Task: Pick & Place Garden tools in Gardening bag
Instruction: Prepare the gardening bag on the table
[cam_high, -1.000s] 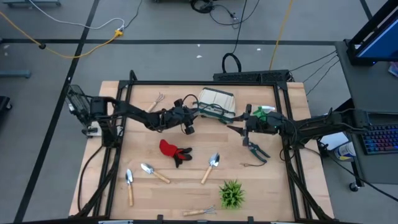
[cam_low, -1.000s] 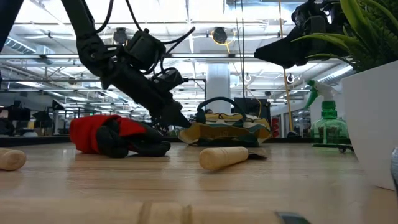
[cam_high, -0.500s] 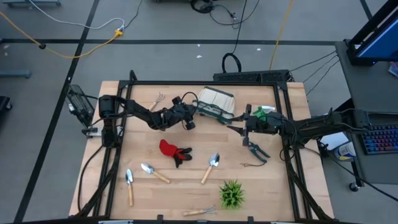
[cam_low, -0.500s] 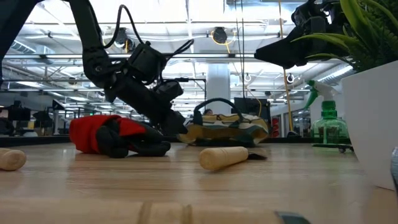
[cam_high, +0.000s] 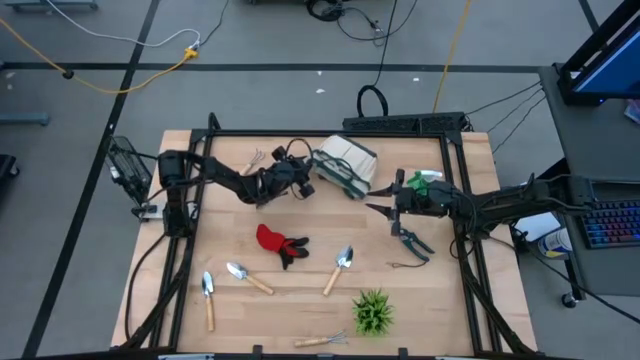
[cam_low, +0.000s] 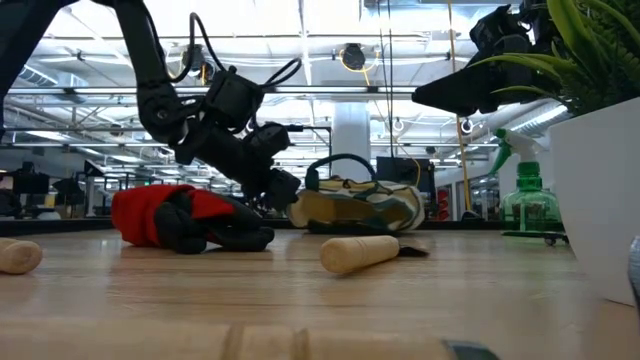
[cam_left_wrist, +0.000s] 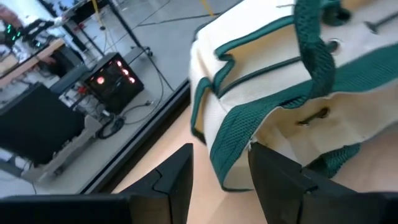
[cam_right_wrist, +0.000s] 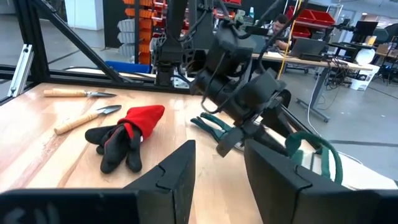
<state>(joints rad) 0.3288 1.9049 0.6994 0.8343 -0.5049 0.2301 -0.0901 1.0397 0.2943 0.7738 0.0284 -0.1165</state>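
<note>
The left gripper (cam_high: 308, 186), fingers closed on the green-trimmed rim of the cream fabric gardening bag (cam_high: 345, 164), has shifted it at the table's far edge, seemingly to open it. The right gripper (cam_high: 384, 211) hovers part-open and empty; the wooden-handled trowels (cam_high: 339, 269) and red-and-black glove (cam_high: 280, 244) are still unpacked.

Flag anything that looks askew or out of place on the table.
The bag lies tipped on its side at the far edge, not upright, with the left gripper at its green-trimmed rim. The tools lie scattered but none looks damaged.
</note>
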